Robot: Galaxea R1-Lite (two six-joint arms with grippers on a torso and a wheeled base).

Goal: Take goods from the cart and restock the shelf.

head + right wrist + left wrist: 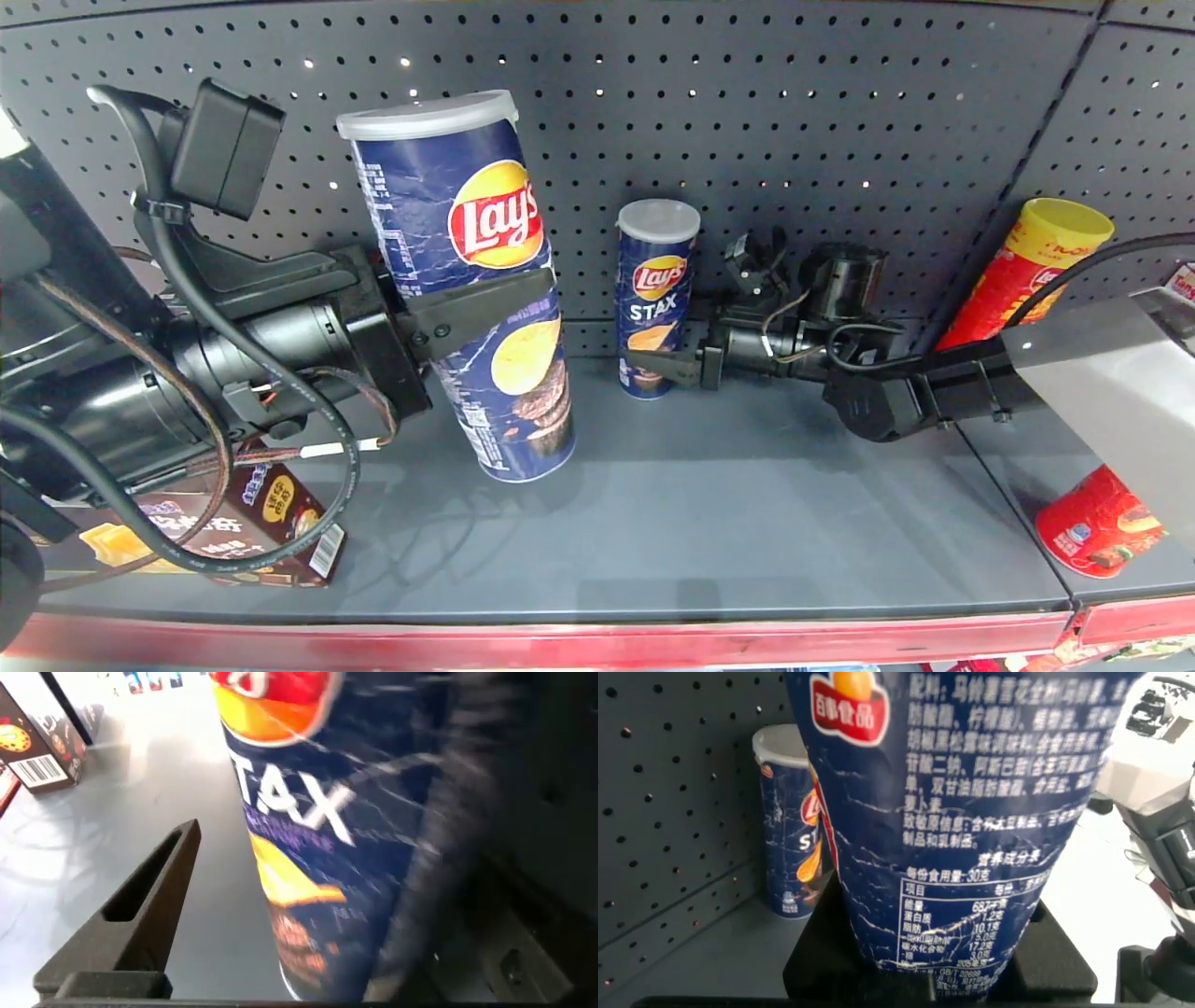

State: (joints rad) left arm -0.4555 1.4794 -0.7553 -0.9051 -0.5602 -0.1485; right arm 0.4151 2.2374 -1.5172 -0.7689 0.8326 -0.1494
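I see the left gripper [499,297] clamped on the big blue chips can [448,215]. The can is tilted with its base low at the grey shelf [747,504]; I can't tell if it touches. Right gripper [653,362] is spread around the small blue chips can [656,271], which stands upright against the pegboard [794,112], one finger [140,905] clear of it. Brown snack box [243,523] sits at the shelf's front left.

The big can [434,187] and small can [653,313] are navy with white crackle veins, red-and-yellow logos and pale translucent lids. The pegboard [840,112] is dark grey, dotted with holes. The shelf [747,504] is grey with a red edge. The box [271,509] is brown.
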